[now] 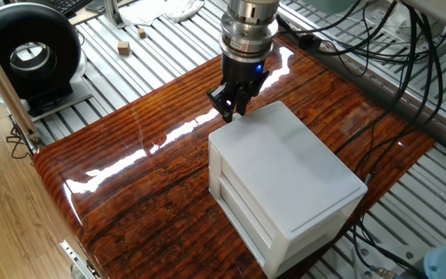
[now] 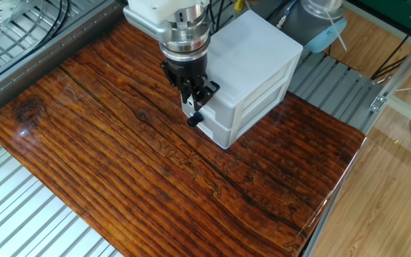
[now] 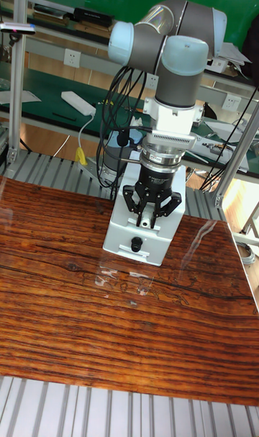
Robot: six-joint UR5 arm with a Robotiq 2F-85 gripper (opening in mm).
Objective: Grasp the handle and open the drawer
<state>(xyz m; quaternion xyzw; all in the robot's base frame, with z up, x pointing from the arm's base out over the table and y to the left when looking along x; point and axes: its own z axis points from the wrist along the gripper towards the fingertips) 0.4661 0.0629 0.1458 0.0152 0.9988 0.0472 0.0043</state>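
No legible writing on drawer [image 3: 140,230]

A glossy wooden tabletop [image 1: 138,167] lies on a slatted metal bench [image 1: 91,66]. A black round device [image 1: 28,54] sits far left, a small wooden block [image 1: 123,48] near it, black cables [image 1: 409,70] far right
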